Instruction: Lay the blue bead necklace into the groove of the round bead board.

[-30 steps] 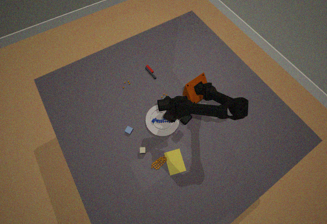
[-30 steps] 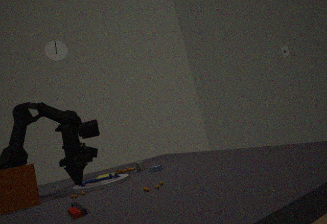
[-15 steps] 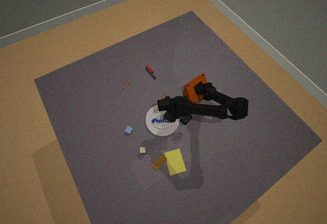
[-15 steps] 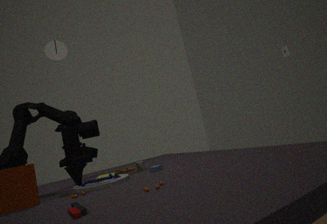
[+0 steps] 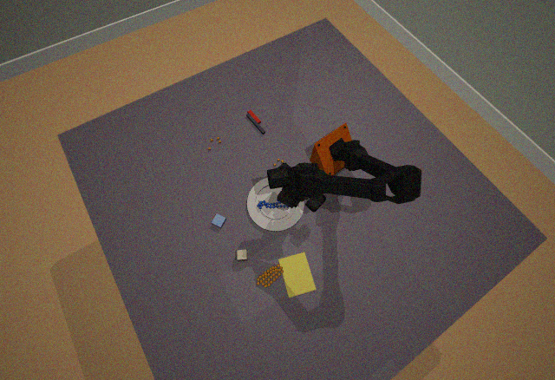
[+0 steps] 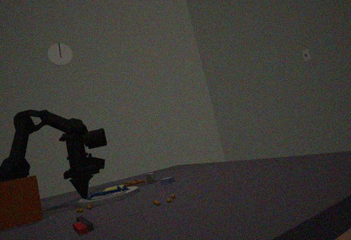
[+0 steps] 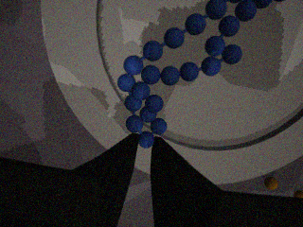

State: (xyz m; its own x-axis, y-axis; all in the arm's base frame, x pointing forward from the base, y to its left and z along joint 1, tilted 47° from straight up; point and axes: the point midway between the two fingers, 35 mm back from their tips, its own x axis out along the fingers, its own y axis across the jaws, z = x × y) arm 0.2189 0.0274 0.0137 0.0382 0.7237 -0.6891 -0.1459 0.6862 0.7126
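The blue bead necklace (image 5: 271, 205) (image 6: 105, 192) (image 7: 176, 57) lies bunched in a doubled strand across the middle of the round white bead board (image 5: 274, 223) (image 6: 130, 189) (image 7: 237, 118). The board's groove (image 7: 101, 61) runs as a ring near its rim. My gripper (image 7: 145, 142) (image 6: 83, 194) stands low over the board, its fingers pinched on the end bead of the necklace. In the top view the fingertips are hidden under the arm (image 5: 331, 183).
An orange block (image 5: 330, 149) (image 6: 18, 200) carries the arm's base. Around the board lie a yellow card (image 5: 297, 274), a heap of orange beads (image 5: 270, 275), a cream cube (image 5: 241, 254), a light blue tile (image 5: 218, 220), a red and grey piece (image 5: 255, 121) (image 6: 81, 226) and loose orange beads (image 5: 214, 141) (image 7: 271, 183).
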